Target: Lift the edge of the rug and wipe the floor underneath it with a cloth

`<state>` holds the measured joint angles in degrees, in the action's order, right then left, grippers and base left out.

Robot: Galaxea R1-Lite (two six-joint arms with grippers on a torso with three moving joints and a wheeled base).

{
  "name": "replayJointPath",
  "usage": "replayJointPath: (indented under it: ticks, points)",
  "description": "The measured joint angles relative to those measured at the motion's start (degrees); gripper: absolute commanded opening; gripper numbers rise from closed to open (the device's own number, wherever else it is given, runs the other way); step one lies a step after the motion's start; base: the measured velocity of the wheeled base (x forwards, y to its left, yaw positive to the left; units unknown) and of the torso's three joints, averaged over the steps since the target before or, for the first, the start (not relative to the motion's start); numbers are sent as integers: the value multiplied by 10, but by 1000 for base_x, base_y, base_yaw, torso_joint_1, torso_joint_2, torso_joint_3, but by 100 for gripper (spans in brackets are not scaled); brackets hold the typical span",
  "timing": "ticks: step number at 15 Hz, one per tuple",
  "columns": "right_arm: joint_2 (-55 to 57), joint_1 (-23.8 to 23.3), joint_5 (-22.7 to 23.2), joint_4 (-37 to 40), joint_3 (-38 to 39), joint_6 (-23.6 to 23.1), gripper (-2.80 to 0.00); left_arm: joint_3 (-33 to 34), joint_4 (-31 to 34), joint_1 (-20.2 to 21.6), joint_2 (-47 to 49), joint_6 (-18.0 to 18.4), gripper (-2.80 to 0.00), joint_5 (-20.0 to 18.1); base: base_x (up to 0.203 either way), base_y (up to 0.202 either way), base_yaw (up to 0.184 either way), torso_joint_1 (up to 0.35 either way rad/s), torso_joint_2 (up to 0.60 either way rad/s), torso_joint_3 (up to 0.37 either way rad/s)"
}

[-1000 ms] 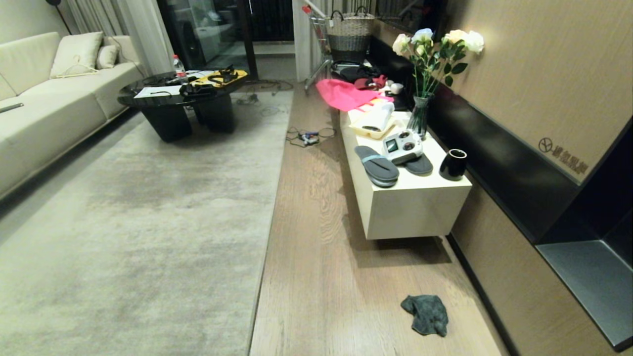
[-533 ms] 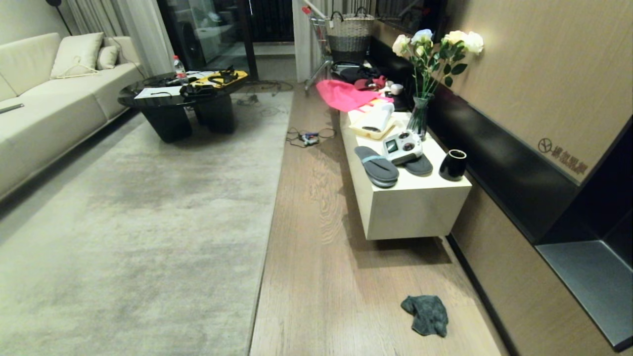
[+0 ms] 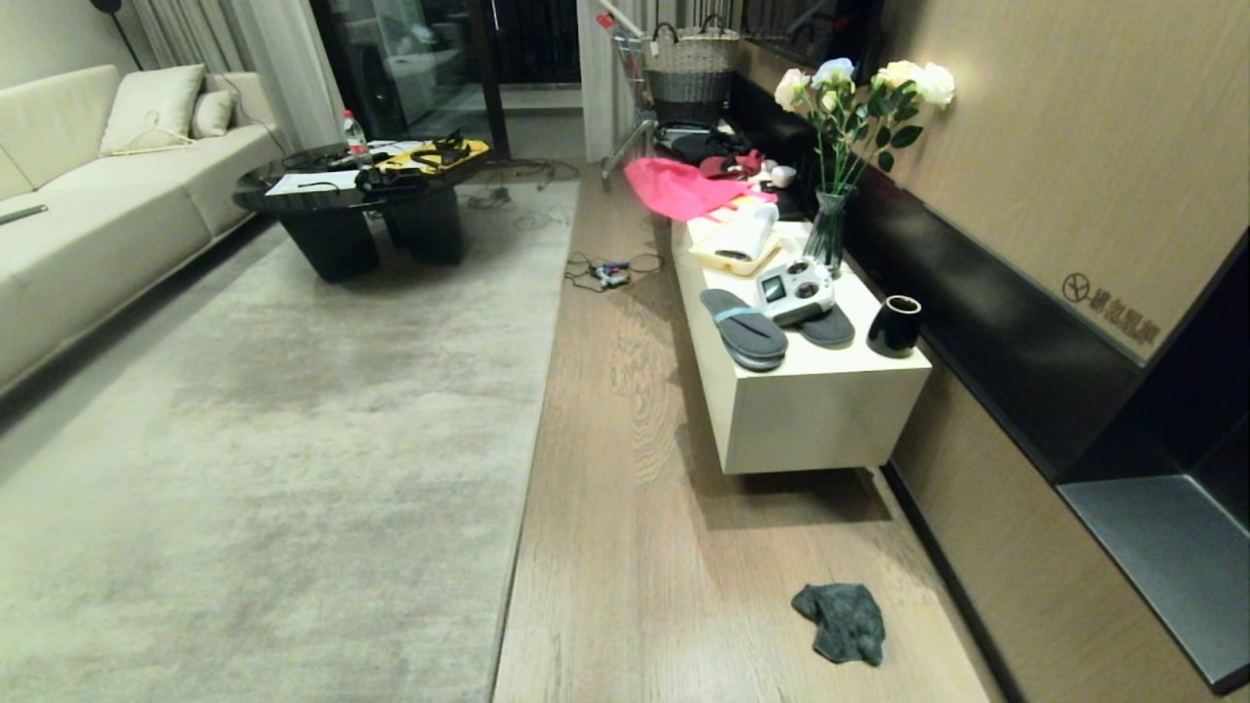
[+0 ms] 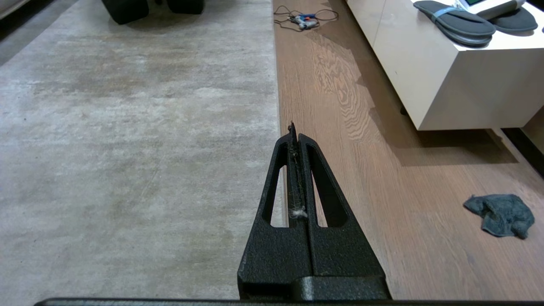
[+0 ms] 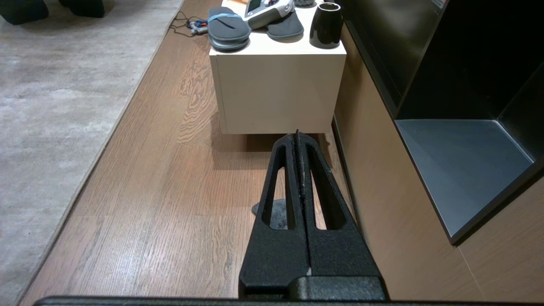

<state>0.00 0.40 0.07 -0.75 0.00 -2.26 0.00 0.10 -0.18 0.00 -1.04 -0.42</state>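
A: Head view, items?

B: The rug [image 3: 273, 439] is lying flat across the room's left side, its long edge running beside the bare floor [image 3: 625, 469]. The cloth [image 3: 842, 620] is lying crumpled on the floor, well apart from the rug edge, near the wall panel. A low white worktop [image 3: 820, 410] is standing beyond the cloth, carrying grey slippers [image 3: 744, 328], a white handheld device [image 3: 796, 290], a black cup [image 3: 895, 324], a vase of roses [image 3: 850, 117] and pink fabric [image 3: 679, 187]. A black round worktop [image 3: 352, 210] is sitting on the rug's far end beside a cream sofa [image 3: 98, 186]. A tangle of cables [image 3: 610, 270] is lying on the floor by the rug edge. Neither tool is showing here.

A: Left wrist view?

B: The left tool [image 4: 294, 129] is hanging above the rug's edge line, fingers pressed together, pinching nothing but a wisp of fluff. The cloth [image 4: 501, 214] is lying off to one side on the floor [image 4: 382, 191]; the rug [image 4: 136, 148] is filling the other side.

A: Right wrist view?

B: The right tool [image 5: 297, 135] is hanging over the floor [image 5: 170, 191], fingers pressed together and empty. It is hiding most of the cloth [image 5: 276, 212]; only a grey patch is peeking through a finger slot. The white worktop [image 5: 276, 89] is standing ahead, an open dark shelf recess [image 5: 463, 165] alongside.
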Motion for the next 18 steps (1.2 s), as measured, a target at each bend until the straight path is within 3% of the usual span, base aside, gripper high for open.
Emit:
replayJointPath:
  ticks: [14,18]
  points:
    - [0,0,0,0,0,2,-280,0,0,0,0,0,-280,0,0,0,0,0,0,0]
    - [0,0,0,-1,0,-2,-280,0,0,0,0,0,-280,0,0,0,0,-12,-247,-264]
